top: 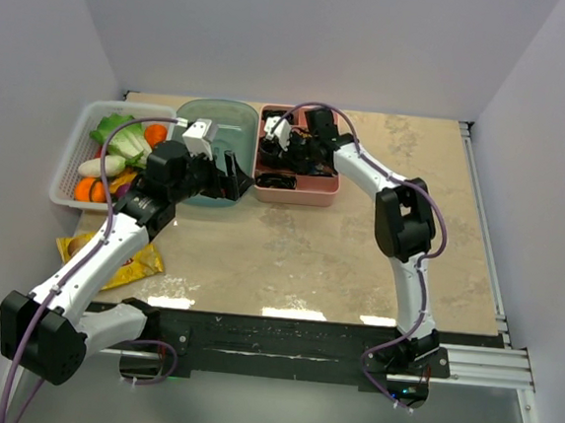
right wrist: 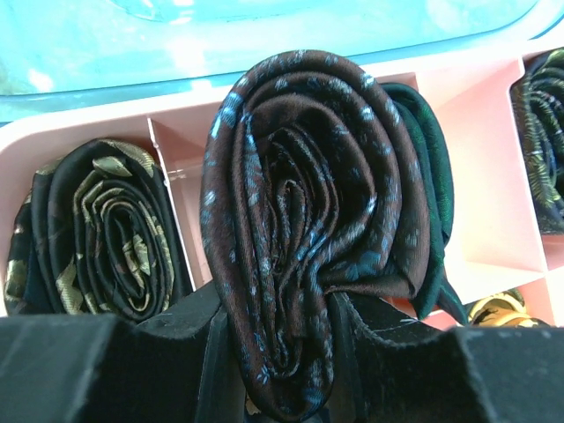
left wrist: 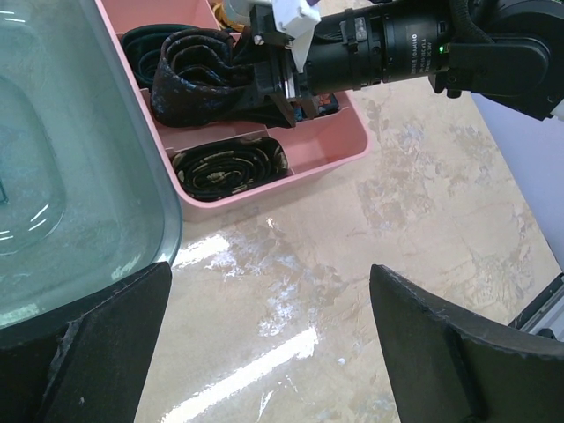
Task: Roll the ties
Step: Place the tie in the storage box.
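Marbled beige tabletop (top: 288, 262) carries a glossy pink divided tray (left wrist: 344, 141). Right gripper (right wrist: 282, 352) pinches the tightly coiled, blue-speckled brown-maroon tie (right wrist: 308, 203) at the tray's middle compartment, beside a black-and-gold rolled tie (right wrist: 97, 238). Left gripper (left wrist: 269, 344) gapes wide near the translucent teal bin (left wrist: 88, 176).

On the tabletop (top: 308, 253), a divided tray (top: 295, 191) sits at the far middle. A tub (top: 217, 117) stands just beside it on the left, and a basket of vegetables (top: 69, 158) farther left. A snack packet (top: 120, 257) lies near the front left. The right claw (right wrist: 282, 352) grips a rolled tie (right wrist: 308, 220) on edge in the tray's middle compartment. A second rolled tie (left wrist: 229, 167) lies in the nearest compartment. The left claw (left wrist: 264, 344) hangs agape before the tub.
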`<state>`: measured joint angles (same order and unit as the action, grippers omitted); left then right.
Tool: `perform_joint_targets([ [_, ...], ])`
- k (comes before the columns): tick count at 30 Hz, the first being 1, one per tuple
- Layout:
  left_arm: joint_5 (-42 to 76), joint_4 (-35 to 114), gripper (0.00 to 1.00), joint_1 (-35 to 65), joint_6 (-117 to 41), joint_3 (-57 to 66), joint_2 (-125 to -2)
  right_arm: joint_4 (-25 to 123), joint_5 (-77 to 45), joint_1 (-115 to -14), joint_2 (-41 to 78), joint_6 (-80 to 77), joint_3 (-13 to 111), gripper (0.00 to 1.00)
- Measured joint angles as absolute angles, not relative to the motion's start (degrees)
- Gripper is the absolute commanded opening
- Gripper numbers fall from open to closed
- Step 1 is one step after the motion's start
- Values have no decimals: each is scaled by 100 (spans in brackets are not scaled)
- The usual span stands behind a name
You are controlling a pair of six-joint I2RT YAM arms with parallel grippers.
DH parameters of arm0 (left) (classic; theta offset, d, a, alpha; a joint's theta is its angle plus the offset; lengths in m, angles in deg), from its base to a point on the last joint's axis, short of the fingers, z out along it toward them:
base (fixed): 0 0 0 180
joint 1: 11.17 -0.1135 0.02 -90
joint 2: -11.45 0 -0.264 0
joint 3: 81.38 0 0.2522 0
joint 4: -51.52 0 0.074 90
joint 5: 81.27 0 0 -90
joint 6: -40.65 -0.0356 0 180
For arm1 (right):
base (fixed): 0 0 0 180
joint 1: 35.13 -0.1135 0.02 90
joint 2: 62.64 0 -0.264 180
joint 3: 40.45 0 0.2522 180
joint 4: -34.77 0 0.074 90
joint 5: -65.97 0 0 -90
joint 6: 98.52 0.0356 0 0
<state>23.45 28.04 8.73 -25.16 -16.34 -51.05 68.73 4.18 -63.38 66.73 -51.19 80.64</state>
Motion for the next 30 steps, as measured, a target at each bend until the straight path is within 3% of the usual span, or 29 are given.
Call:
perform_joint_targets([
  [10, 2385, 2837, 100, 845, -2523, -1542, -5293, 7236, 66, -6476, 6852, -5169, 8429, 0],
  [21, 2481, 2968, 100, 808, -2521, -1531, -5455, 6733, -105, -6587, 6248, -5154, 7444, 0],
  [30, 2490, 3001, 100, 797, -2516, -1531, -5455, 6701, -103, -6592, 6159, -5137, 7310, 0],
])
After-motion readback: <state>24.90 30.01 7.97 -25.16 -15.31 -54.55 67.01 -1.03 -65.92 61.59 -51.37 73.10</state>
